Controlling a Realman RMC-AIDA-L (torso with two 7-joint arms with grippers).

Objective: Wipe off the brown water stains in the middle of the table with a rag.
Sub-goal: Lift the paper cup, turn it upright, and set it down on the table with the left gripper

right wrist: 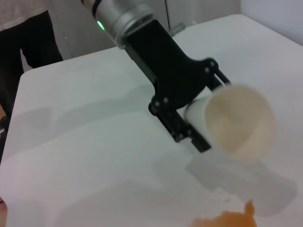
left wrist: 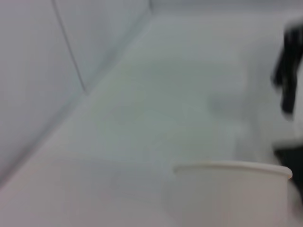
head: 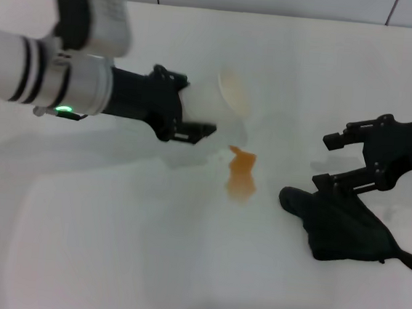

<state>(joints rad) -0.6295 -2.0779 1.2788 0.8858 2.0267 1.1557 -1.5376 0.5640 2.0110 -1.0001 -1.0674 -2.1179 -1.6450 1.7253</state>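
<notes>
Black rag (head: 349, 227) lies nearest on the white table (head: 108, 262), crumpled, thin tail trailing off on the side away from the brown water stains (head: 241, 178); it sits just beside the stain, not touching it. Looks soft, light, floppy, so it will bunch and drag; best pinched at the thick lumpy middle, not the tail. Right gripper (head: 337, 161) hovers just beyond the rag, a bit farther from the stain than the rag's near tip, fingers spread wide, nothing between them. Stain is a small orange-brown puddle mid-table, thin and likely to smear. Just past the stain, left gripper (head: 195, 117) clamps a tipped white paper cup (head: 222, 101), its mouth toward the stain.
</notes>
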